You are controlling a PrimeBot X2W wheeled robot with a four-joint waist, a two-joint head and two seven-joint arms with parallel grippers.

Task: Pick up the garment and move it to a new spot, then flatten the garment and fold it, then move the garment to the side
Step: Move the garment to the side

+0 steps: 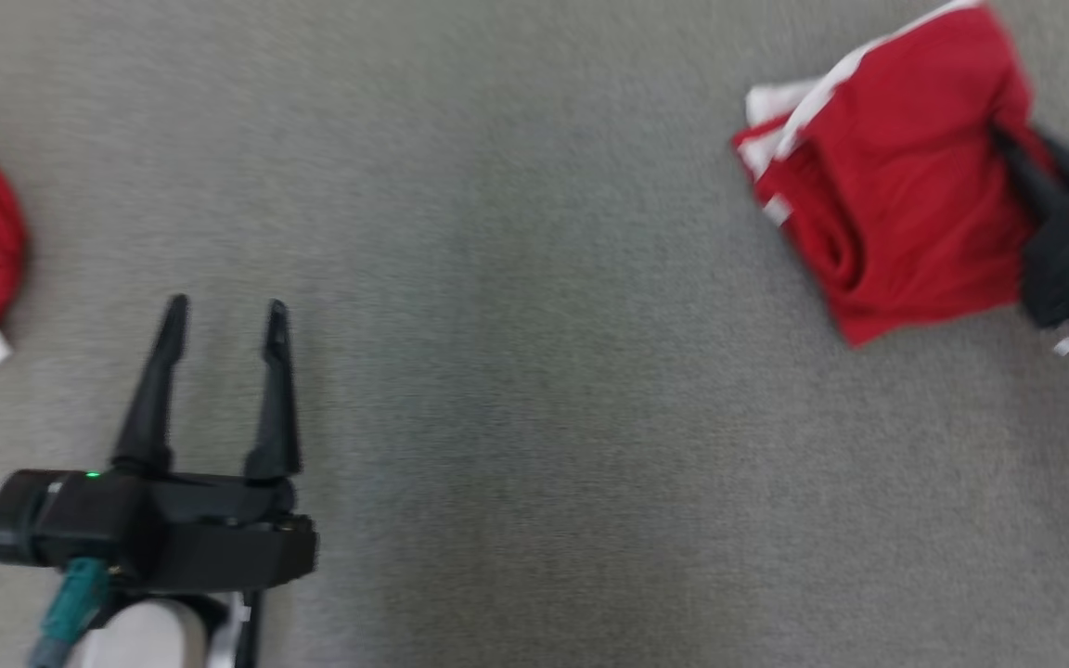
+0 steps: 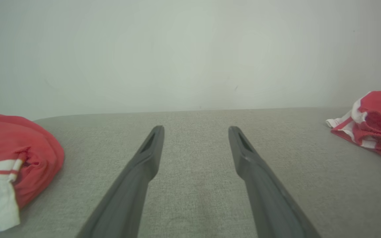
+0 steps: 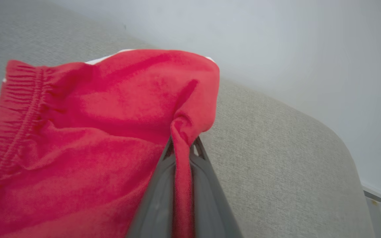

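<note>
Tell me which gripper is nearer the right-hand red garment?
Right. The right gripper is shut on the garment; the left gripper hangs open, well apart to its left.

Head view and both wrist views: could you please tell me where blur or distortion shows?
Head view: sideways motion blur smears the red garment and softens the left claw. Left wrist view: fairly crisp, soft even light, no glare; the far edge of the grey surface bows from the wide lens. Right wrist view: slightly soft, the fold pinched in the right claw is readable, and the surface edge curves strongly.

2 tapered black fingers (image 1: pixel 156 390), teal cable (image 1: pixel 75 598)
</note>
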